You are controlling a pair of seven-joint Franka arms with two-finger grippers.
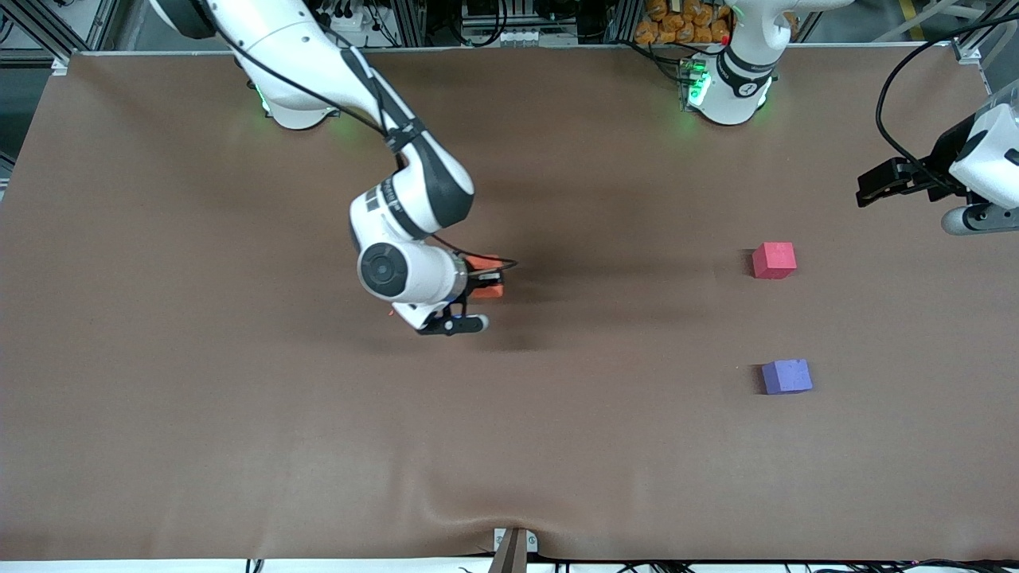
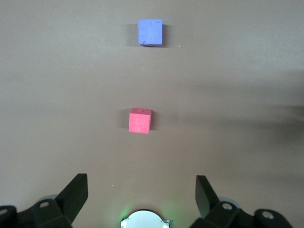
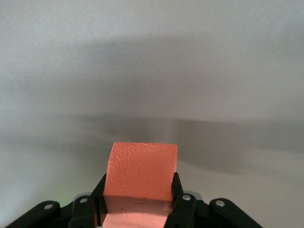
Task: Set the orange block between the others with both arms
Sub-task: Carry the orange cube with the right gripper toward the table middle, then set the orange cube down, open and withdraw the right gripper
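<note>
The right hand (image 1: 483, 285) grips the orange block (image 3: 142, 172) between its fingers over mid-bench. The left hand (image 2: 141, 190) waits, spread wide, over the bench's end near the red block (image 1: 774, 260) and purple block (image 1: 786, 376).

right gripper (image 1: 487, 280): fingers clamped | left gripper (image 1: 872, 187): fingers spread, waiting

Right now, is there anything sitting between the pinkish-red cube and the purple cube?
No. Only bare brown table lies between the pinkish-red cube and the purple cube, as the front and left wrist views show.
</note>
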